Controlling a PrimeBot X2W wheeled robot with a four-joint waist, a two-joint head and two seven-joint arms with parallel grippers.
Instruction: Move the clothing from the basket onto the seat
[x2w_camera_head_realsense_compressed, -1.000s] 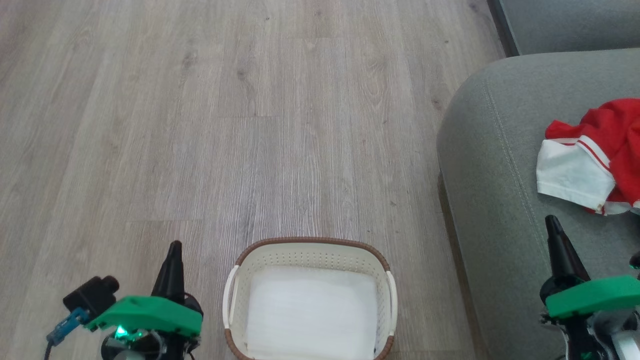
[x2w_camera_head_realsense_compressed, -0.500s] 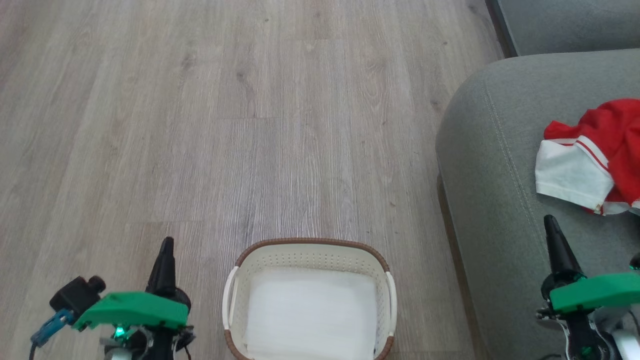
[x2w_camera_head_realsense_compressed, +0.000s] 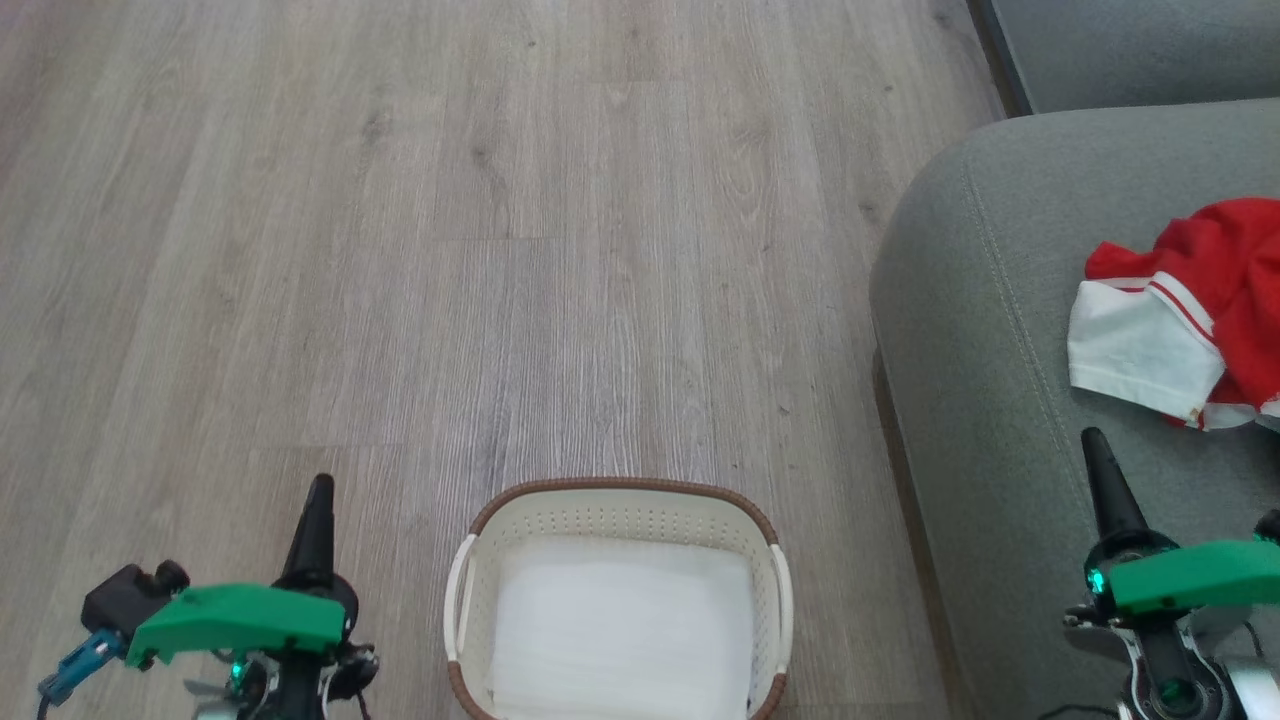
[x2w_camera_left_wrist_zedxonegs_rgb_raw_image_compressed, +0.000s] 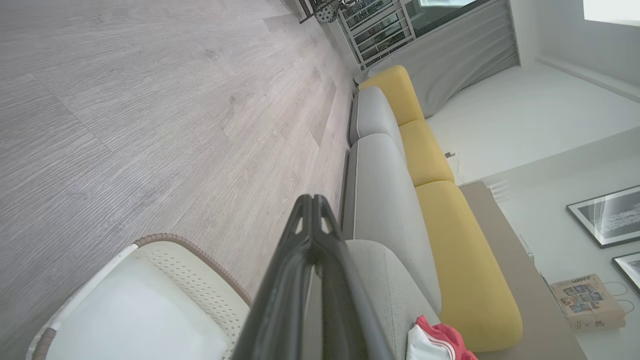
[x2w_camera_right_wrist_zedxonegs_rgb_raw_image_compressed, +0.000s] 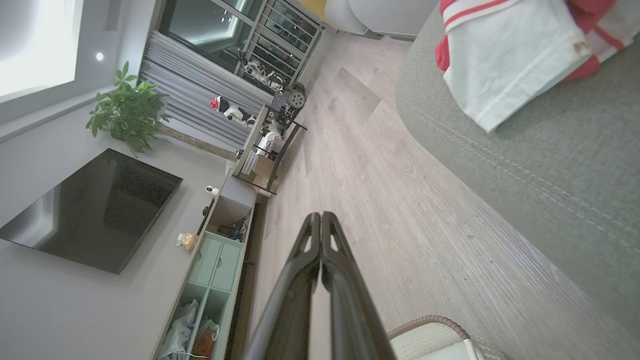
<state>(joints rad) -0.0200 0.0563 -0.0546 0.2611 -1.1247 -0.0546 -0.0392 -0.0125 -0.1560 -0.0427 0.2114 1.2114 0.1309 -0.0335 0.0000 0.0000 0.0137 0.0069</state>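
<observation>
The red and white clothing (x2w_camera_head_realsense_compressed: 1190, 315) lies bunched on the grey-green seat (x2w_camera_head_realsense_compressed: 980, 300) at the right; it also shows in the right wrist view as clothing (x2w_camera_right_wrist_zedxonegs_rgb_raw_image_compressed: 505, 65) and in the left wrist view as clothing (x2w_camera_left_wrist_zedxonegs_rgb_raw_image_compressed: 435, 342). The cream basket (x2w_camera_head_realsense_compressed: 618, 515) with a brown rim stands on the floor at the bottom centre, holding nothing but its white bottom. My left gripper (x2w_camera_head_realsense_compressed: 318, 505) is shut and bare, left of the basket. My right gripper (x2w_camera_head_realsense_compressed: 1098, 455) is shut and bare over the seat's front part, just below the clothing.
Wood-look floor (x2w_camera_head_realsense_compressed: 450, 250) stretches ahead and to the left. Along the wall runs a long sofa with yellow back cushions (x2w_camera_left_wrist_zedxonegs_rgb_raw_image_compressed: 450, 240). A TV (x2w_camera_right_wrist_zedxonegs_rgb_raw_image_compressed: 85, 210), a low cabinet (x2w_camera_right_wrist_zedxonegs_rgb_raw_image_compressed: 210, 265), a plant (x2w_camera_right_wrist_zedxonegs_rgb_raw_image_compressed: 127, 112) and a shelf rack (x2w_camera_right_wrist_zedxonegs_rgb_raw_image_compressed: 270, 140) stand across the room.
Both grippers have stayed in about the same place in the head view, the left one shifting slightly leftward. The clothing, seat and basket stay put.
</observation>
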